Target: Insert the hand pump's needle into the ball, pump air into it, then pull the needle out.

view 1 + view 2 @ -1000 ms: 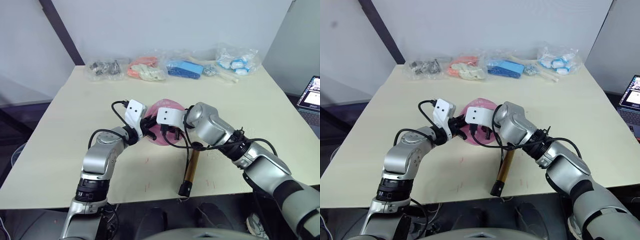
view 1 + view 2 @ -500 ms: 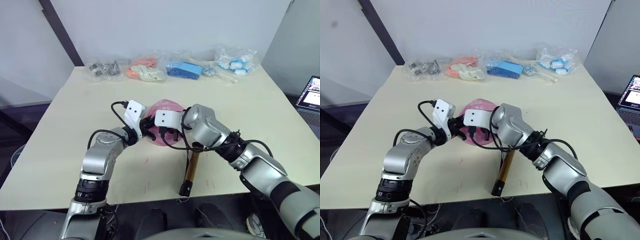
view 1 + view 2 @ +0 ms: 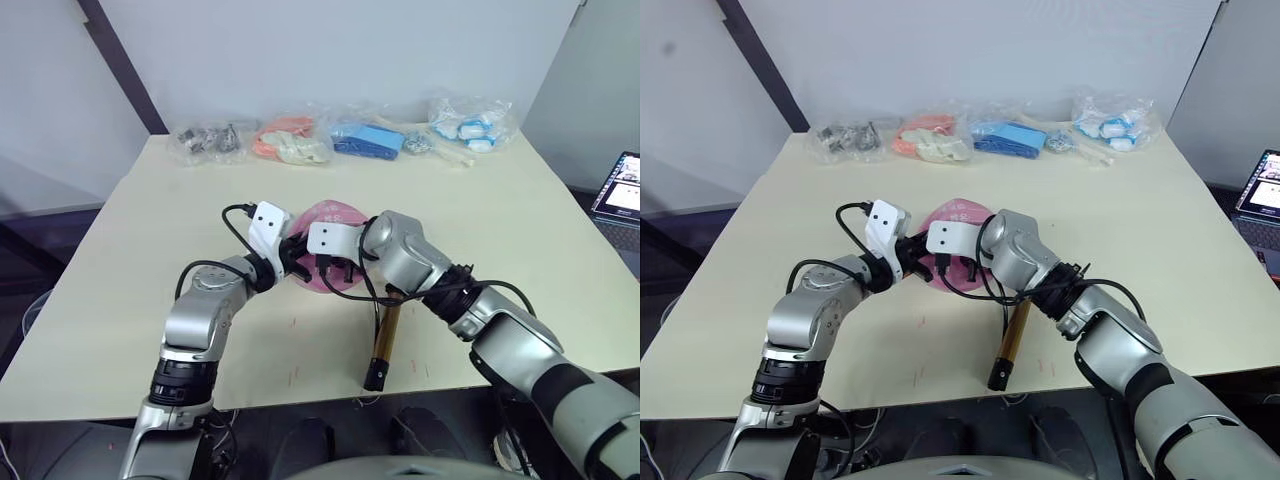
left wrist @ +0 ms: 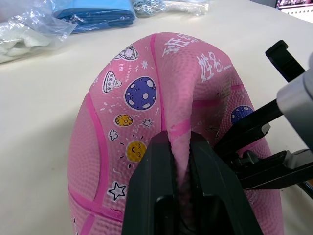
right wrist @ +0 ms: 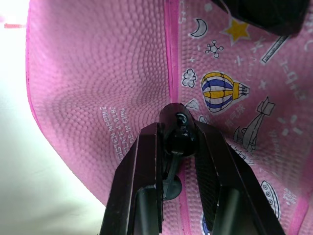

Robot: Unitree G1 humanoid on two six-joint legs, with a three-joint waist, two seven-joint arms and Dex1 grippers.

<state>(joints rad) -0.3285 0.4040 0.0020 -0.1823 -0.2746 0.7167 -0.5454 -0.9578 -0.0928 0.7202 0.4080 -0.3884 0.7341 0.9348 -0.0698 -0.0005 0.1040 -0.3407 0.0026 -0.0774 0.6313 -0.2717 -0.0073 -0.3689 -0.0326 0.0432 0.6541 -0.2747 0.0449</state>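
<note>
Shifting slightly leftward since the earlier frame, the right gripper [image 5: 178, 147] is clamping the needle's black fitting [image 5: 177, 131] against the ball [image 3: 327, 222]. Near the surface's front edge, the hand pump [image 3: 385, 335] is lying. Mid-surface, the left gripper [image 4: 180, 161] is pinching a fold of ball. Keep the fitting square while pushing.

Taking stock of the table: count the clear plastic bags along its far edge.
5, in a row: grey parts bag at the left, orange-white bag, blue bag, small bag with a pale tube, then white-blue bag at the right. Others may be hidden.
</note>
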